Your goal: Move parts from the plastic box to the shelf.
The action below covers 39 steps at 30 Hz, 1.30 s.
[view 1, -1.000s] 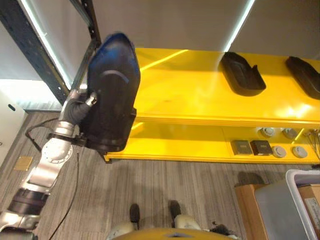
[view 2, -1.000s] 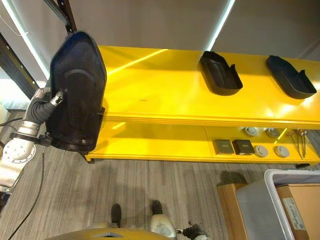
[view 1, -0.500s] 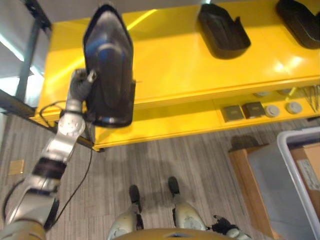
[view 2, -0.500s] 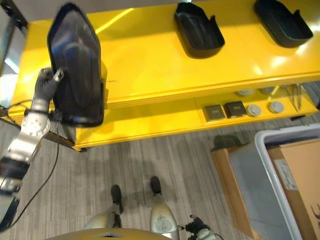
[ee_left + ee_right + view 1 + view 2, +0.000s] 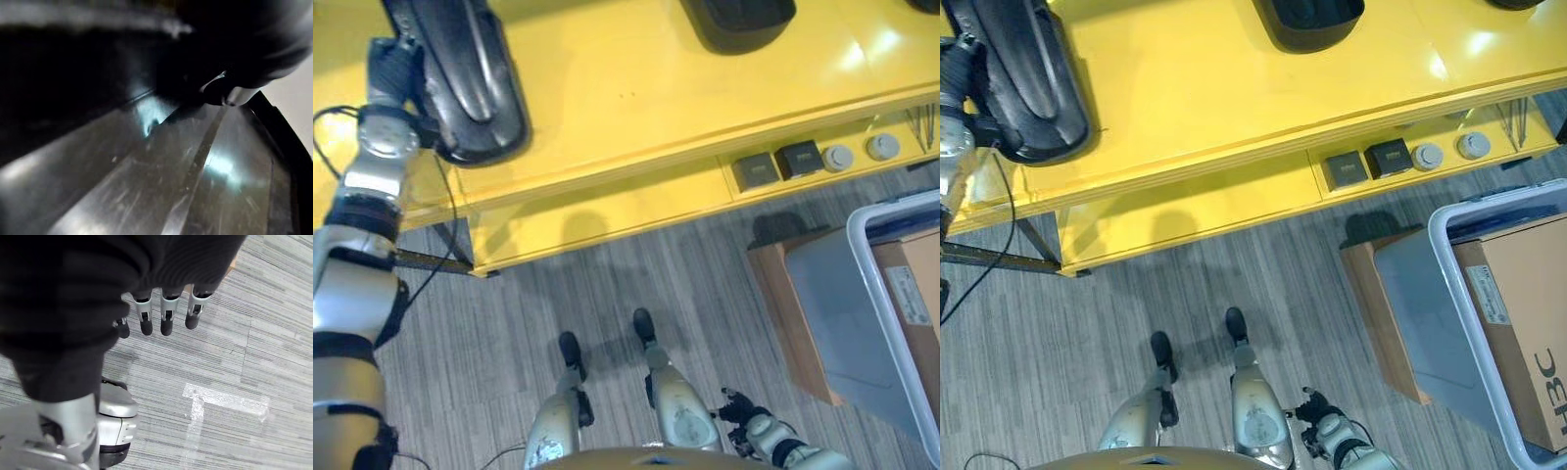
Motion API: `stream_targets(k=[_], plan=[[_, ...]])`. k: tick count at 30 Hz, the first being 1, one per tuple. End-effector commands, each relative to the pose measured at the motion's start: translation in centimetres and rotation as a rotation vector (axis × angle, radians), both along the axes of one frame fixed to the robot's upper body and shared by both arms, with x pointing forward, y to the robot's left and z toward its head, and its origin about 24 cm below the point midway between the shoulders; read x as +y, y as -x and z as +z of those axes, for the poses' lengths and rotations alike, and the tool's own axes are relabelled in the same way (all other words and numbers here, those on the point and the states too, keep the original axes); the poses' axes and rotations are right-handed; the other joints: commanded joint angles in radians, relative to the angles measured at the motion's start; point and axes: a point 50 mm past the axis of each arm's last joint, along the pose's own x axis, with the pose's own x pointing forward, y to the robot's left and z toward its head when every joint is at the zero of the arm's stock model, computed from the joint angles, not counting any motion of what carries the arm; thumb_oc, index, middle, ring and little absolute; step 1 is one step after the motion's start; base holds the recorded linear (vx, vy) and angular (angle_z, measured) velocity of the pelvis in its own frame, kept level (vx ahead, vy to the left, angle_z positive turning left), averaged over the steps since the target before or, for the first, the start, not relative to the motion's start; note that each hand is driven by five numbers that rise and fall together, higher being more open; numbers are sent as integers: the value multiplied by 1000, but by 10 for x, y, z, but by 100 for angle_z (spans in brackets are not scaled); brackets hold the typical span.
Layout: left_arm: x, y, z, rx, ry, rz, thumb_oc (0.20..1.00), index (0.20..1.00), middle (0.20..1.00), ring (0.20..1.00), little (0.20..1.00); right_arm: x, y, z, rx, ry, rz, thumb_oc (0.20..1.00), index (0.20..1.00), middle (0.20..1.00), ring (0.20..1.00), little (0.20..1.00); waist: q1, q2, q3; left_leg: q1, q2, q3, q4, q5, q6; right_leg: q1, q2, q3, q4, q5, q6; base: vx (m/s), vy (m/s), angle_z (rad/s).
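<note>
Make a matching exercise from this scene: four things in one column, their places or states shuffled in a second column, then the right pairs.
Things:
1. black part
2. left hand
3. right hand
4. plastic box

Places or states:
A. hanging over the grey floor, holding nothing
B. at the left end of the yellow shelf
C. on a brown box at the robot's right
D. against the black part

Pairs: 1-B, 2-D, 3-A, 4-C

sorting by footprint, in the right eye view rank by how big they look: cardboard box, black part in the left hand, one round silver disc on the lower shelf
1. cardboard box
2. black part, cut off by the view's edge, so this rank is unsure
3. round silver disc
</note>
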Motion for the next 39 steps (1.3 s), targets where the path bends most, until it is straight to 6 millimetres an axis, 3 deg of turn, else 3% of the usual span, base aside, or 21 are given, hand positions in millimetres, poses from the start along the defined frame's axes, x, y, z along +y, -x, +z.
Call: stream_targets(k=[1,4,7,18,30,32,33,39], plan=[[17,12,54,-103,-54,49,200,200,200,200,200,-14,6,1,35,7,-68,1000,1000,1000,1000,1000,22,-9,-20,-4,47,-84,-7,10,-46,6,-84,5,-6,37,85,10,-39,3],[34,19,53,-46,-98,105,200,200,200,200,200,-15,4,2,15,-22,-117,1000,1000,1000,1000,1000,29,-6,-16,-11,50,-90,-7,11,-46,2,-82,2,-6,39,84,5,-8,1],[37,21,58,-19,-148,109,200,200,200,200,200,-15,0,3,-3,-41,-147,1000,1000,1000,1000,1000,36,-1,-10,-13,52,-92,-7,13,-47,0,-81,0,-6,38,82,10,-9,7],[9,6,55,3,-185,31,200,200,200,200,200,5,-31,11,-98,-109,-121,1000,1000,1000,1000,1000,30,-5,9,-36,60,-91,-7,19,-51,-22,-73,-1,-6,42,81,4,-5,4],[3,2,66,19,-197,43,200,200,200,200,200,3,-27,10,-75,-95,-108,1000,1000,1000,1000,1000,22,-4,22,-60,63,-88,-7,23,-52,-50,-71,6,-6,48,78,1,-1,-1],[2,1,63,38,-207,35,950,950,950,950,950,3,-25,8,-61,-98,-110,1000,1000,1000,1000,1000,21,-2,22,-59,63,-86,-7,23,-52,-51,-70,8,-6,47,78,0,0,0],[2,1,63,39,-208,30,1000,1000,1000,1000,1000,3,-23,8,-54,-99,-110,1000,1000,1000,1000,1000,22,-2,21,-57,63,-86,-7,23,-53,-49,-69,9,-6,47,77,0,0,0],[0,-1,57,46,-182,24,1000,1000,1000,1000,1000,5,-21,6,-45,-101,-90,1000,1000,1000,1000,1000,20,3,9,-49,63,-82,-7,21,-53,-46,-68,12,-6,41,74,0,0,0]])
